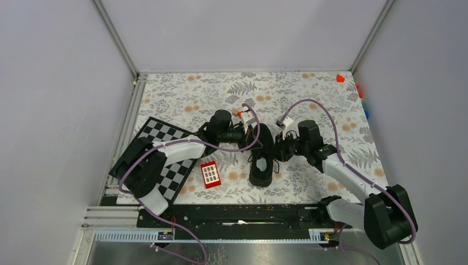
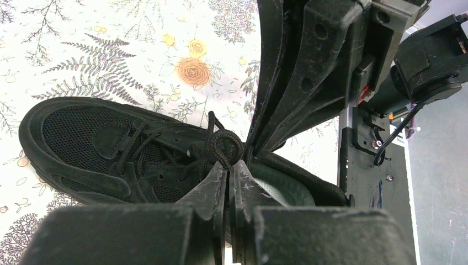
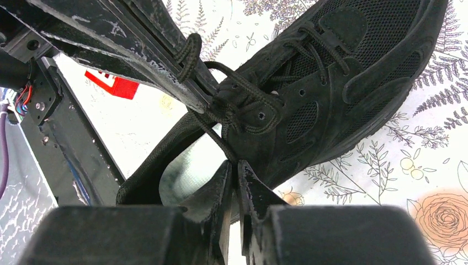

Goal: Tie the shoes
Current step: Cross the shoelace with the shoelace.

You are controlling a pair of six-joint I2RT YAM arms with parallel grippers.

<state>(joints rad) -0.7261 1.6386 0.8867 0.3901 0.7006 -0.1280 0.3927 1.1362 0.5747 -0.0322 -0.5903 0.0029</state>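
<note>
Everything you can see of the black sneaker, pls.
Single black low-top sneaker: mesh toe, suede-like overlays, pale grey insole. It stands sole-down on the floral tablecloth, toe away from the arm bases. Its thin black laces bunch in a loose knot at the top eyelets, no bow. The left gripper and right gripper meet over the opening, each apparently shut on a lace strand.
</note>
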